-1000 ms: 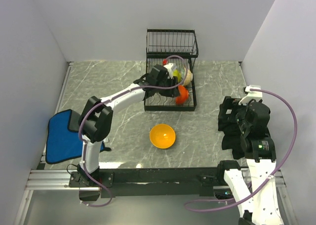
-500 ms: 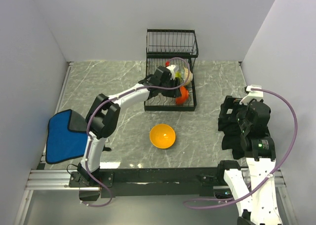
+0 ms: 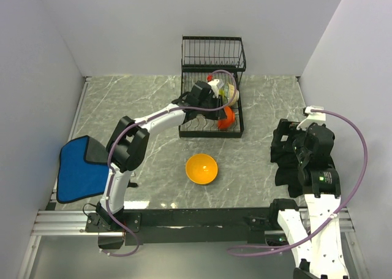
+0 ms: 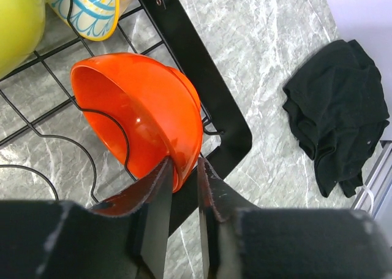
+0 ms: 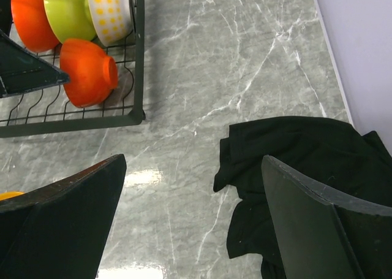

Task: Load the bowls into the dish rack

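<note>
The black wire dish rack (image 3: 212, 61) stands at the back centre. In the right wrist view its lower tier (image 5: 138, 58) holds a red-orange bowl (image 5: 30, 15), a lime green bowl (image 5: 70, 12), a cream patterned bowl (image 5: 110, 9) and a second red-orange bowl (image 5: 89, 70). My left gripper (image 4: 182, 168) reaches into the rack and is closing on the rim of that second red-orange bowl (image 4: 135, 113), which stands on edge in the wires (image 3: 226, 117). An orange bowl (image 3: 201, 168) sits on the table. My right gripper (image 5: 193, 217) is open and empty. No blue bowl shows.
A black cloth (image 3: 288, 162) lies crumpled at the right, under and beside the right gripper (image 3: 293, 149). A blue folded cloth (image 3: 76, 168) lies at the left edge. White walls close in the marble table (image 3: 153, 107) on three sides.
My left arm has reached further right and forward into the rack, bringing its fingers onto the red-orange bowl's rim. The bowl and the right arm have not moved.
</note>
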`<state>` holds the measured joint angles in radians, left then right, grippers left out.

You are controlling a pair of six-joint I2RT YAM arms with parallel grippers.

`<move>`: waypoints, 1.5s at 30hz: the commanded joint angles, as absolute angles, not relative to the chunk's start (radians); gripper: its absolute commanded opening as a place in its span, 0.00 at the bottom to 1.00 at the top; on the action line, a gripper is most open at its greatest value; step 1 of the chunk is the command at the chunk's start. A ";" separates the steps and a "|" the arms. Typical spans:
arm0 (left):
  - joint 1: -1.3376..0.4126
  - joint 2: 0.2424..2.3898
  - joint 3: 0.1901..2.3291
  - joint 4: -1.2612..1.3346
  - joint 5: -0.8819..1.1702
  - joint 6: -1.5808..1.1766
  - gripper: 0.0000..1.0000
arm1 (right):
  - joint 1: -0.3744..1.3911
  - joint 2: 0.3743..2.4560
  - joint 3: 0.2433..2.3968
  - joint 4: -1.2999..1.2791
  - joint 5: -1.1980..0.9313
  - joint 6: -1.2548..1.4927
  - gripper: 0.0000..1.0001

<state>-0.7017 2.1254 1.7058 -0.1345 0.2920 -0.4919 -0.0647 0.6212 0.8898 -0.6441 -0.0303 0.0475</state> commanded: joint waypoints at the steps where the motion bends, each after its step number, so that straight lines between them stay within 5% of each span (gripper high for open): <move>1: -0.704 2.126 1.692 -0.087 0.324 -0.489 0.25 | -0.074 0.623 0.891 -0.612 -0.041 0.058 1.00; 10: -0.701 2.141 1.680 -0.072 0.342 -0.485 0.21 | -0.083 0.615 0.888 -0.620 -0.044 0.061 1.00; 23: -0.692 2.086 1.649 -0.028 0.423 -0.453 0.01 | -0.094 0.612 0.882 -0.612 -0.061 0.071 1.00; 45: -0.676 2.059 1.669 0.136 0.623 -0.514 0.01 | -0.109 0.627 0.891 -0.615 -0.066 0.072 1.00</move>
<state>-0.6811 2.1250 1.6367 0.0269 0.5495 -0.4774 -0.1013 0.6186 0.8822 -0.6437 -0.0570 0.0631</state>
